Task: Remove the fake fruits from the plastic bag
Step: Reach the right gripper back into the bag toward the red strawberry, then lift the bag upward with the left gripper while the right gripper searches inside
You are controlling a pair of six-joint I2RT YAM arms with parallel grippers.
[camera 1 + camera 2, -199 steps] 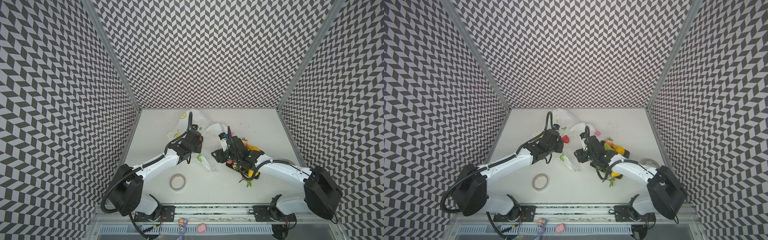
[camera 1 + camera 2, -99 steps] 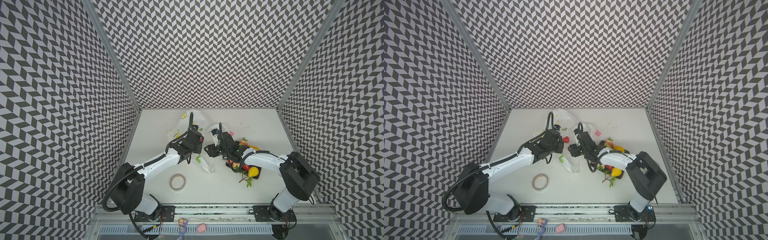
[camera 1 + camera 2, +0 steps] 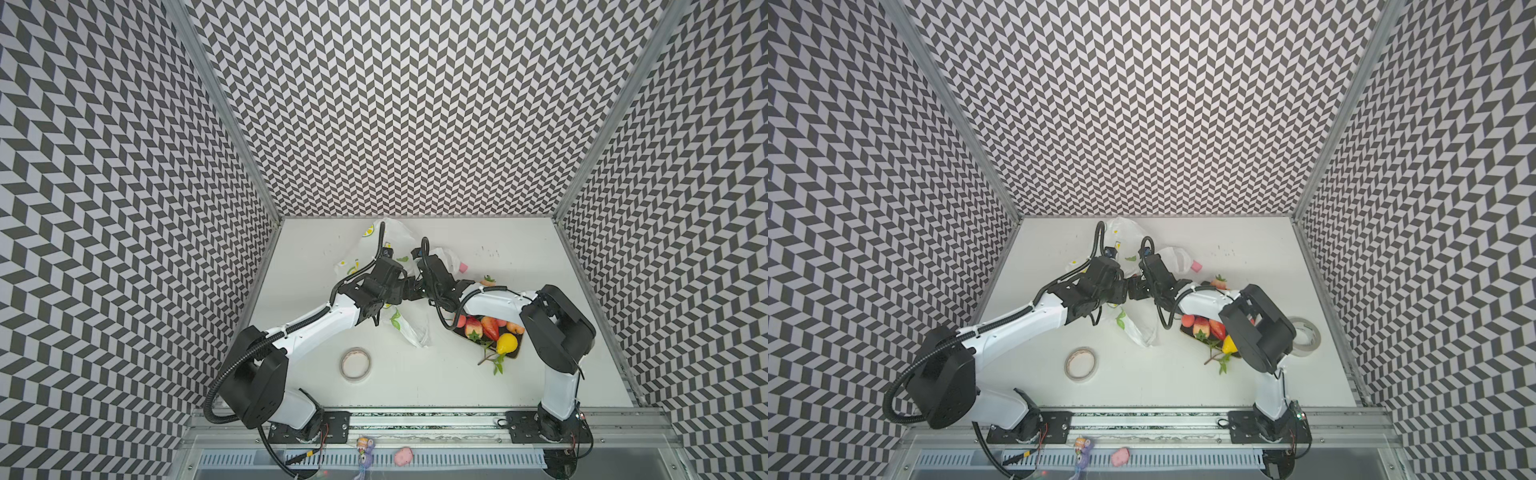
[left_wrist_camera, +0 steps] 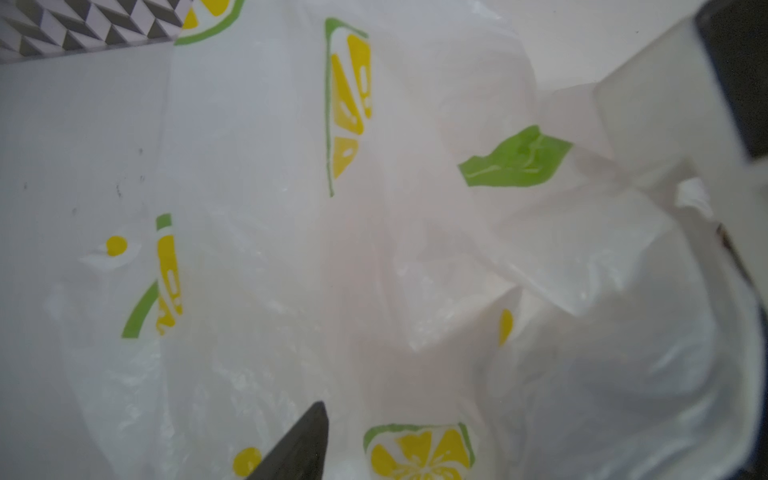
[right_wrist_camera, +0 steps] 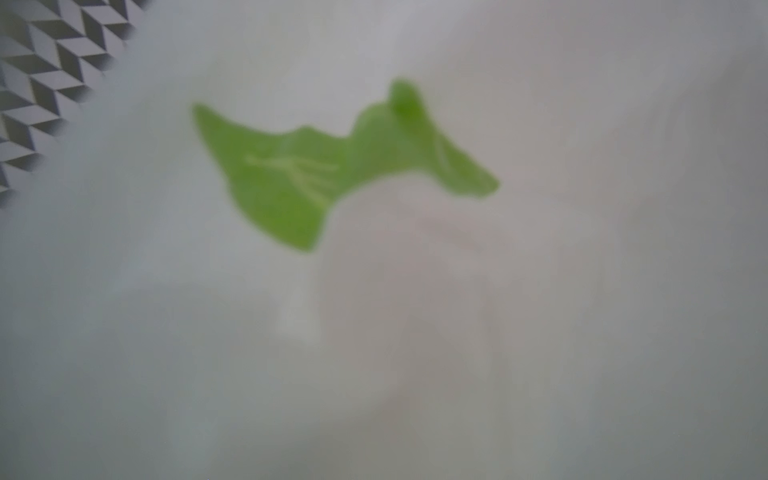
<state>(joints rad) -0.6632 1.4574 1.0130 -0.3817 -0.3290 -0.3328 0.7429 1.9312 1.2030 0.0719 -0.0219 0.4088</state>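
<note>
The plastic bag [image 3: 397, 241] [image 3: 1125, 230], white with lemon prints, lies crumpled at the back middle. Both grippers meet over it. My left gripper [image 3: 405, 287] [image 3: 1121, 291] comes in from the left. In the left wrist view one dark finger [image 4: 299, 444] stands off to the side over the bag film [image 4: 415, 249], and nothing is pinched; the other finger is hidden. My right gripper [image 3: 419, 286] [image 3: 1137, 289] faces it, fingers hidden; its wrist view shows only blurred bag [image 5: 374, 311]. Fake fruits lie on the dark tray [image 3: 516, 355]: strawberries [image 3: 482, 327] and a yellow pear [image 3: 507, 344].
A pink block [image 3: 463, 267] lies beside the bag, and another strawberry [image 3: 488, 279] behind the right forearm. One tape roll [image 3: 355, 364] sits front of centre, a second [image 3: 1304, 336] by the right arm's elbow. Patterned walls close in the table on three sides.
The right arm swung left from the tray until its gripper met the left one over the bag. A small red thing seen beside the left gripper earlier no longer shows.
</note>
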